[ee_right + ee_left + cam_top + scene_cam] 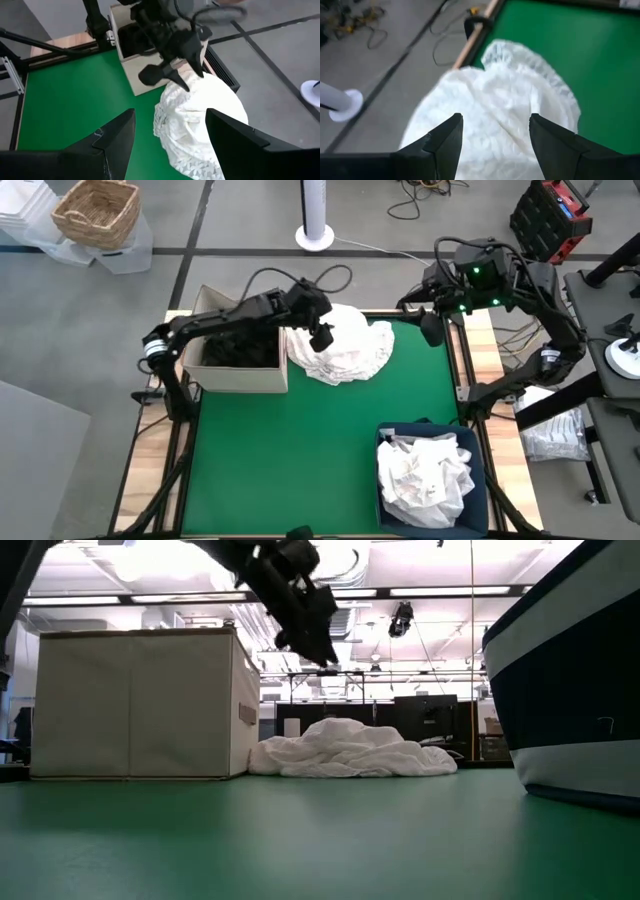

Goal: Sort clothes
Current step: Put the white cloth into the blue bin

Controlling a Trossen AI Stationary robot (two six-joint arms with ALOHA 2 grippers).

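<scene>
A heap of white clothes (345,345) lies on the green mat at the far side, beside the beige box (240,377), which holds dark clothes (238,345). My left gripper (320,338) hangs open above the heap's left part, slanting down; the low view shows it (318,652) clear of the cloth (350,750). In the left wrist view the white cloth (495,100) fills the gap between the fingers. My right gripper (432,330) waits open, raised at the table's far right corner.
A navy bin (385,480) at the near right holds crumpled white clothes (425,475). Bare green mat (280,460) lies at the near left and middle. A wicker basket (97,212) and a white fan base (316,235) stand on the floor beyond the table.
</scene>
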